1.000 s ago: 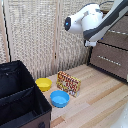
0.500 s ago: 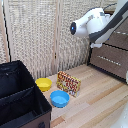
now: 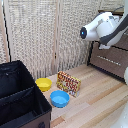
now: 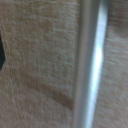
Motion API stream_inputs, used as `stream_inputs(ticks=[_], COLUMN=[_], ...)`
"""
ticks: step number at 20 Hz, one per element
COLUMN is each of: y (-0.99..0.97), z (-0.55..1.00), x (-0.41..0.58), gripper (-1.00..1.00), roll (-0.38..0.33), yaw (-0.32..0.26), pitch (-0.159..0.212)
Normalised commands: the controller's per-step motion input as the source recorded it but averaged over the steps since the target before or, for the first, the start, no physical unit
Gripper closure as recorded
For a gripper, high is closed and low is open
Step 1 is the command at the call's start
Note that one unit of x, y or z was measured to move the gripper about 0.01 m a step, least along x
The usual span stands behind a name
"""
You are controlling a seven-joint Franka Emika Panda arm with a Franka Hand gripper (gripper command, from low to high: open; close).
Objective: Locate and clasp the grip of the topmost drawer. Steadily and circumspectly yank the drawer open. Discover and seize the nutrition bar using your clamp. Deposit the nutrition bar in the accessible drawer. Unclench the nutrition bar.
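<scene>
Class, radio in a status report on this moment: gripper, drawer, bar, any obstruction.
Gripper open. Arm up at cabinet; handle fills wrist view. Bar on floor by yellow bowl and blue bowl. No obstruction seen.

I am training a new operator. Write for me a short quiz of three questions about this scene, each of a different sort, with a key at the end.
1. True or false: the nutrition bar lies inside the blue bowl.
2. Multiple choice: what fills the wrist view? A) a bowl rim B) a silvery bar handle close against a grey-brown wooden surface C) the black bin
3. Short answer: which bowl is nearer to the black bin's far corner, the yellow bowl or the blue one?

Key
1. False: it stands on the wooden floor behind the blue bowl, beside the yellow one.
2. B
3. The yellow bowl.
</scene>
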Motion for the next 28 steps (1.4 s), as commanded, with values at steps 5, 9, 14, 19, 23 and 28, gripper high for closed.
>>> stream_inputs(ticks=[5, 9, 14, 19, 23, 28], y=[-0.23, 0.01, 0.07, 0.29, 0.83, 0.99], z=[0.00, 0.00, 0.01, -0.01, -0.13, -0.41], x=[-0.008, 0.003, 0.043, 0.077, 0.092, 0.189], gripper=[1.00, 1.00, 1.00, 1.00, 1.00, 1.00], roll=[0.010, -0.003, -0.024, 0.053, 0.024, -0.010], yaw=[0.026, 0.000, -0.006, -0.021, -0.054, -0.044], pitch=[0.000, 0.000, 0.004, 0.021, 0.024, 0.036])
